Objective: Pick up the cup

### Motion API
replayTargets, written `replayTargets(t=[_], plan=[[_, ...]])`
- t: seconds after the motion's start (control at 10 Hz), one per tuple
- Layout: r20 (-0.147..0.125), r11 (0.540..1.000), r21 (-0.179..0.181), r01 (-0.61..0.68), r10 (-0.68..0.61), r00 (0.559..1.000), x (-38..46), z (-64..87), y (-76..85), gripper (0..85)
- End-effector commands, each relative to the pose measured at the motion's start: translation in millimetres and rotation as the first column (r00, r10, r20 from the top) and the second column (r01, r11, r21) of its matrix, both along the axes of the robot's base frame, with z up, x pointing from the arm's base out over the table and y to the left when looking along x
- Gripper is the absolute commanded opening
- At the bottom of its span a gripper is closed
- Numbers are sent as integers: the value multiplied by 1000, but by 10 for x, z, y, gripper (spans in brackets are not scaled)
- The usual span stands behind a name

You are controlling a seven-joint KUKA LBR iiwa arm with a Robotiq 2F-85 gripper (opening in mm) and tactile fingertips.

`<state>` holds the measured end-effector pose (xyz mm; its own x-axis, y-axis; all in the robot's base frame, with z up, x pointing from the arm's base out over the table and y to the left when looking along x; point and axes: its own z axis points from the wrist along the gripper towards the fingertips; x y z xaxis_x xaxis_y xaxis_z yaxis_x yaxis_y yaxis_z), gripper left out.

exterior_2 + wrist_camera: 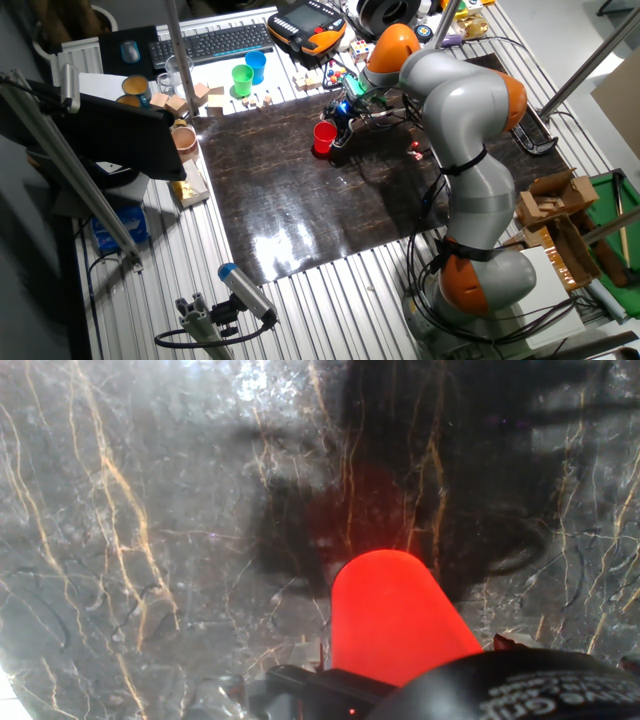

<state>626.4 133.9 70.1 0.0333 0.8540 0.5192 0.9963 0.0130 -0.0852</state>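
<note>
The cup is small, bright red and plain, and sits well inside the dark marble board, somewhat toward its far side. My gripper is right at the cup's right side, reaching down from the grey and orange arm. In the hand view the cup fills the bottom centre, its closed base pointing away from the camera over the marble. My gripper has dark parts on both sides of the cup and appears shut on it. A red glow and a dark shadow lie on the marble beyond it. I cannot tell if the cup touches the board.
A green cup and a blue cup stand behind the board, with wooden blocks and a keyboard. An orange pendant lies at the back. A brown bowl sits at the board's left edge.
</note>
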Motion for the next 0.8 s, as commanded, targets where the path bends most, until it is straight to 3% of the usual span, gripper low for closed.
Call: replayTargets(t=[0.0,0.5,0.7], plan=[[-1,1000,0,2,-2,1000,0,0,1,850],[5,1000,8,0,0,1000,-14,-1,10,827],[12,1000,9,-10,10,1000,-17,-2,12,673]])
